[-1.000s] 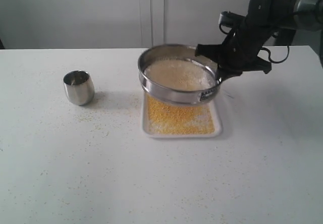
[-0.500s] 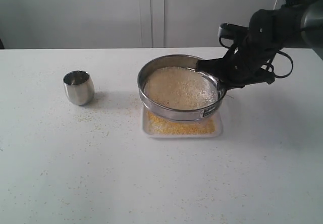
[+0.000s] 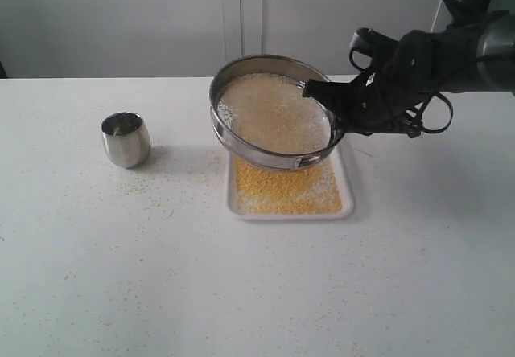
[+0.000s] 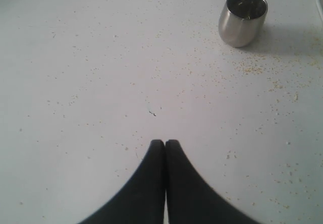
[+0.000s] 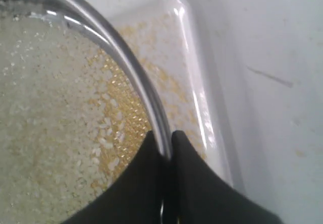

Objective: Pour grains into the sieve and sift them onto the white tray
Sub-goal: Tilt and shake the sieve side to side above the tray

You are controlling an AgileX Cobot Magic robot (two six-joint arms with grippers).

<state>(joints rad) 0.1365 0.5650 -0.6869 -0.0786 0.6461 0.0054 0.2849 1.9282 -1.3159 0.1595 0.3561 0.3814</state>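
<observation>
Sieve: round, shiny steel wall, fine mesh, held tilted over the far end of the white tray. Coarse pale grains cover the mesh; fine golden ones lie spread on the tray. Right gripper reaches in from the right, pinching the sieve's rim wall; left gripper is closed on nothing above the speckled table, steel cup well apart.
</observation>
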